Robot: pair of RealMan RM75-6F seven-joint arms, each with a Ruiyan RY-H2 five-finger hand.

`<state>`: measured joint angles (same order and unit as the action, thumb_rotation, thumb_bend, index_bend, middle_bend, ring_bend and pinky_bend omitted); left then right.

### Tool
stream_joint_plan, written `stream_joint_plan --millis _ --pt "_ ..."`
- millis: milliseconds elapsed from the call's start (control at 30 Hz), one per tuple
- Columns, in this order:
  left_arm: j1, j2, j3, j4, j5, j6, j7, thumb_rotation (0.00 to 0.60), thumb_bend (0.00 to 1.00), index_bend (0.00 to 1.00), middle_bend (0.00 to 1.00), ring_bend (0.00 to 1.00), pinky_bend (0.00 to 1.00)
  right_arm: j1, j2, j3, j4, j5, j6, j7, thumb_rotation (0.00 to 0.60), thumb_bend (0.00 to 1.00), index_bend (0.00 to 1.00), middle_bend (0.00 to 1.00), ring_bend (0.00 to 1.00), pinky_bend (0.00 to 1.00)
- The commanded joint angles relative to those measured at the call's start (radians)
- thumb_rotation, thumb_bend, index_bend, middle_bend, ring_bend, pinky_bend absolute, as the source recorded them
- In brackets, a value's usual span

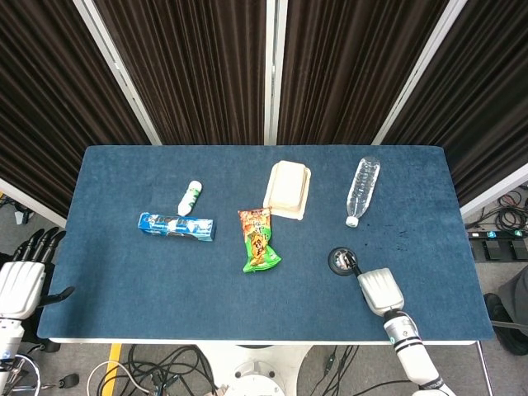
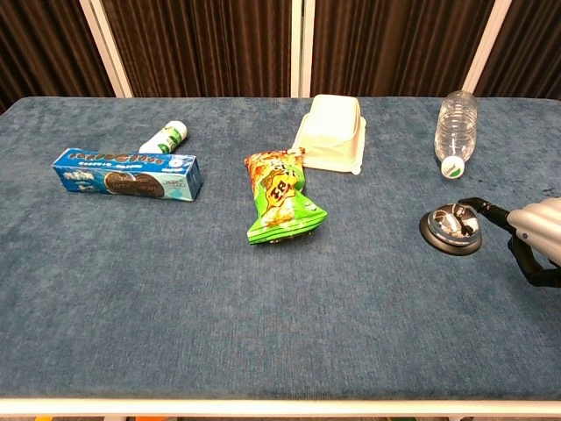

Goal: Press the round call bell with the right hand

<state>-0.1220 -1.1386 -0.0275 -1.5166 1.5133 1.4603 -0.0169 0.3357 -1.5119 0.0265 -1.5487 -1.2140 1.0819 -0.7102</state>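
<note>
The round call bell [image 1: 340, 261] [image 2: 449, 229], a chrome dome on a black base, sits on the right half of the blue table. My right hand [image 1: 379, 289] [image 2: 536, 231] comes in from the bell's right, holding nothing. One finger is stretched out and the others look tucked in. That fingertip [image 2: 465, 204] lies over the dome's right side, and I cannot tell whether it touches. My left hand [image 1: 21, 280] hangs off the table's left front corner with fingers apart, and shows only in the head view.
A clear water bottle [image 1: 362, 190] lies behind the bell. A green snack bag [image 1: 259, 239], a white lidded box [image 1: 288, 189], a blue biscuit box [image 1: 176, 225] and a small white-and-green bottle [image 1: 190, 197] lie further left. The table's front edge [image 2: 280, 405] is close to my right hand.
</note>
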Motion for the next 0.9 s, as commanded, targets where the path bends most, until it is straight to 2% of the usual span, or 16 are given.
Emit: stream_joint_plan --millis 33,267,633,900 --pt "0.0 0.0 -0.002 0.001 0.0 0.003 -0.003 0.6 0.02 0.07 0.04 0.0 0.15 0.001 0.001 0.0 -0.01 -0.02 0.024 0.008 0.6 1.0 0.0 0.94 0.9 0.83" --pt "-0.001 0.0 -0.001 -0.002 0.009 0.007 -0.002 0.6 0.02 0.07 0.04 0.0 0.15 -0.007 0.033 -0.006 -0.056 -0.079 0.085 0.042 0.6 1.0 0.0 0.94 0.9 0.83" --pt "0.004 -0.002 -0.003 0.003 0.002 0.011 -0.011 0.6 0.02 0.07 0.04 0.0 0.15 0.009 0.015 -0.023 -0.029 -0.001 0.027 0.009 0.6 1.0 0.0 0.94 0.9 0.83" --pt "0.006 0.004 -0.003 0.001 0.009 0.019 -0.016 0.6 0.02 0.07 0.04 0.0 0.15 -0.002 0.044 -0.019 -0.084 -0.071 0.106 0.042 0.6 1.0 0.0 0.94 0.9 0.83"
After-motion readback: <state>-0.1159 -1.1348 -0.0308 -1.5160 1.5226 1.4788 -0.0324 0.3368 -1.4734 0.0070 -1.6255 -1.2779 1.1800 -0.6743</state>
